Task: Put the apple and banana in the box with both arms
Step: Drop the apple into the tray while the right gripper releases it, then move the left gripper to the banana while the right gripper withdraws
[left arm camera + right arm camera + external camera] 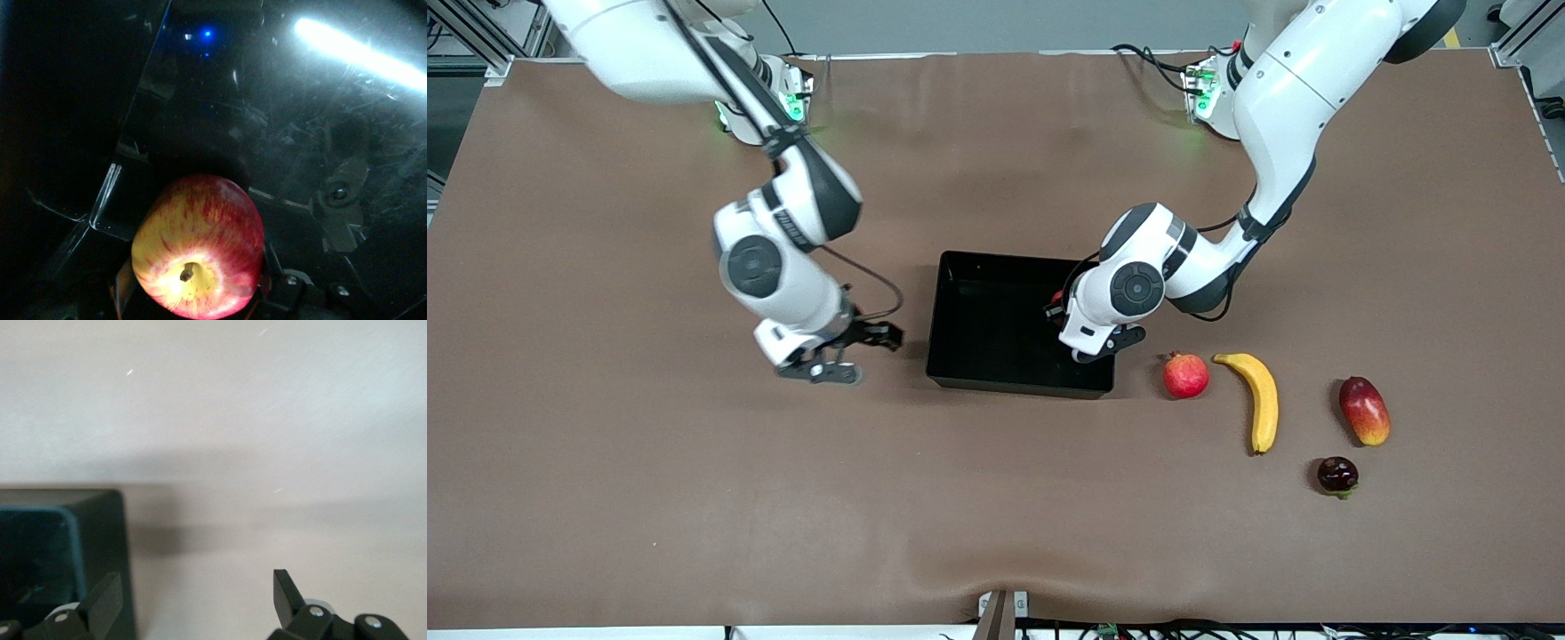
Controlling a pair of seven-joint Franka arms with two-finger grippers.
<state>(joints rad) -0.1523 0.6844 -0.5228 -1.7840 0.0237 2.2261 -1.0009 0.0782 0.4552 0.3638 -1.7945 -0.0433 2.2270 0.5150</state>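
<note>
Brown table (996, 533) bears black box (978, 329), fruits.

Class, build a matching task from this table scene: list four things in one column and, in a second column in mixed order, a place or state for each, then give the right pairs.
Column one:
1. apple
2. banana
3. right gripper
4. box

Column two:
A. open and holding nothing, over the bare table beside the box
B. lying on the table between the pinkish-red round fruit and the mango
C. black, with low walls, between the two arms
D. held in the left gripper over the box

Pairs: 1-D, 2-B, 3-A, 4-C
</note>
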